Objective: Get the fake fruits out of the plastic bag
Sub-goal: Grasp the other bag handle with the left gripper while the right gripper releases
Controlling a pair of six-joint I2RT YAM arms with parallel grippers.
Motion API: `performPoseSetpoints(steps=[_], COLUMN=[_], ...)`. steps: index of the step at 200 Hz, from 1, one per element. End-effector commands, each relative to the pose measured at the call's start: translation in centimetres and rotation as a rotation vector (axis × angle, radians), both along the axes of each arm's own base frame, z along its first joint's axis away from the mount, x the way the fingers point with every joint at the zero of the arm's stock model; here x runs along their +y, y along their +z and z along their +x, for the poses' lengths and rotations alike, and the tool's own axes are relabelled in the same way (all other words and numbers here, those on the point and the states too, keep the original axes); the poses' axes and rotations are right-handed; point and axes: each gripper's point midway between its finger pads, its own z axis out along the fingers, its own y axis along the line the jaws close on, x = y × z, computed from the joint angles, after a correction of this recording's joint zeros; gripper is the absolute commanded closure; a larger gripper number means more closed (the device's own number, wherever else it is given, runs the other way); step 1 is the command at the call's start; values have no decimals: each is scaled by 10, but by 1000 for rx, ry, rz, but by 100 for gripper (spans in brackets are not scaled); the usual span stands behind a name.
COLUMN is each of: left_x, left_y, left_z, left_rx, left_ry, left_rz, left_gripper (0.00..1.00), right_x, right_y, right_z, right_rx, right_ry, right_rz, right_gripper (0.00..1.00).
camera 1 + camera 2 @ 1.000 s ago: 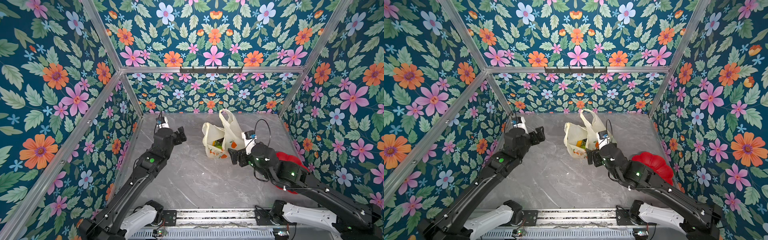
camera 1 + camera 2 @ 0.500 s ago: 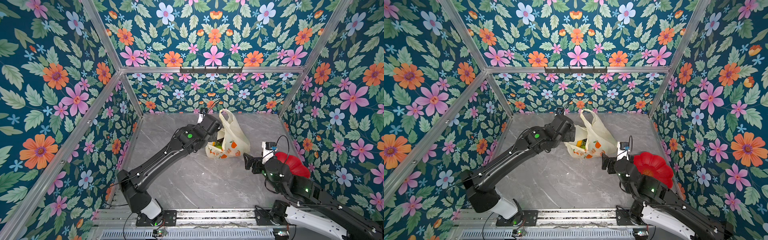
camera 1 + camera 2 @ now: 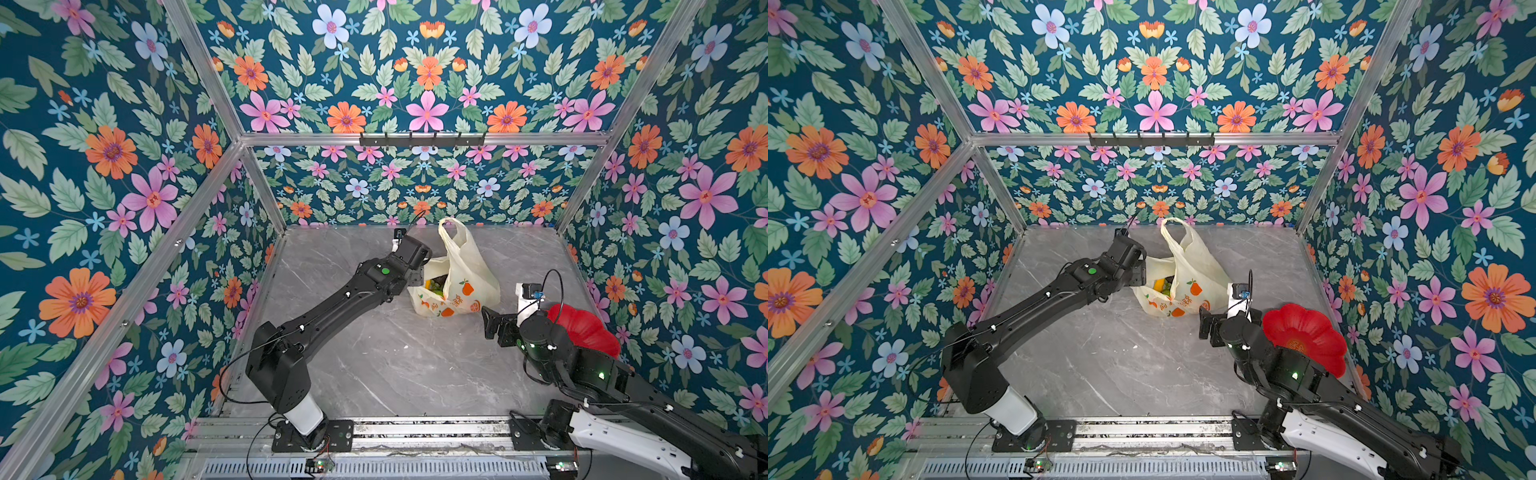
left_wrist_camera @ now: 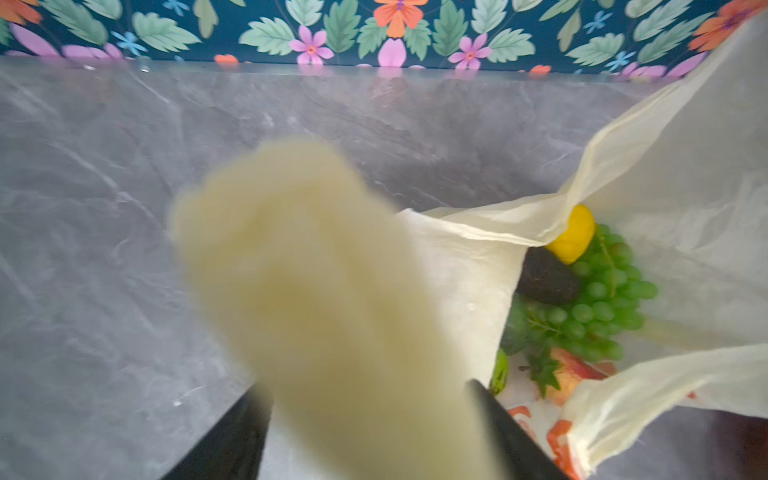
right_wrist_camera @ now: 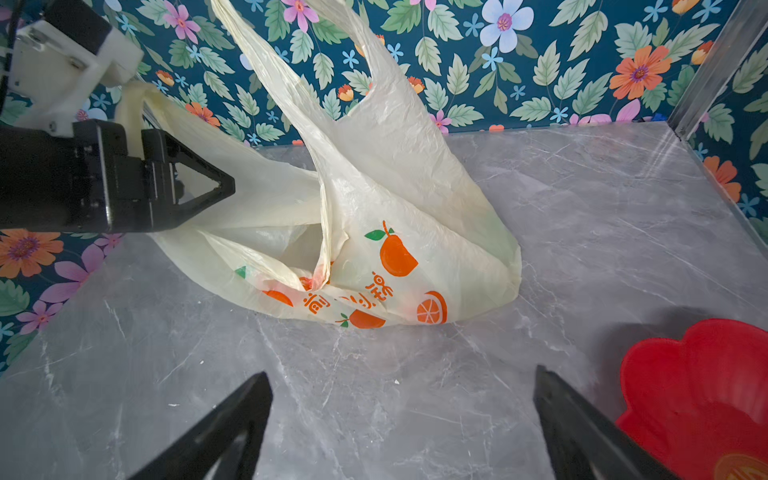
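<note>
The plastic bag (image 3: 469, 282) (image 3: 1196, 270) (image 5: 395, 187) sits at the back middle of the table, one loop handle standing up. Its other handle (image 4: 332, 291) runs between the jaws of my left gripper (image 4: 365, 386) (image 3: 1138, 274), which is closing on it; its fingers (image 5: 195, 187) show beside the bag in the right wrist view. Through the bag's mouth I see fake fruits (image 3: 436, 284): a green grape bunch (image 4: 602, 299), a yellow lemon (image 4: 575, 235) and a dark avocado (image 4: 544, 276). My right gripper (image 3: 490, 322) (image 5: 403, 386) hangs open and empty just in front of the bag's right corner.
A red flower-shaped dish (image 3: 1304, 336) (image 5: 698, 395) lies on the grey marble table (image 3: 395, 365) at the right, partly under the right arm. Flower-patterned walls close in the back and both sides.
The left arm swung from the table's left to the bag, and its jaws began to close on the near handle. The right gripper drew back from the bag toward the front right.
</note>
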Motion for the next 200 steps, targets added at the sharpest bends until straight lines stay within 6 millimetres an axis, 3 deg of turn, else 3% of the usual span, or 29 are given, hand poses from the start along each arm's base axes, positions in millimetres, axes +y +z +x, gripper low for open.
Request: performPoseSetpoints(steps=[1,23,42,68,115,134,161,200], left_x=[-31,-41,-40,-33,18,33,51,64], left_y=[14,6,0,18,84,99,101,89], left_z=[13,15,19,18,3,-7,-22,-42], left_rx=[-47,-25,-6,-65,-311,-367,-406,-407], left_ry=[-76,-107,-104,-92,28,46,81,81], left_rz=[-198,-230,-239,-267,-310,-326,-326,-328], left_gripper=[37,52,77,100,100,100,100,100], right_x=[-2,-6,-9,0,21,30,48,87], right_y=[-1,-8,-12,-9,14,27,45,68], right_z=[3,7,10,13,27,36,51,71], right_rx=[30,76,91,102,98,87,87,66], right_ry=[-15,-37,-58,-36,2,10,20,62], right_rz=[12,47,55,60,45,32,26,-2], right_gripper=[1,1,1,1,1,1,1,1])
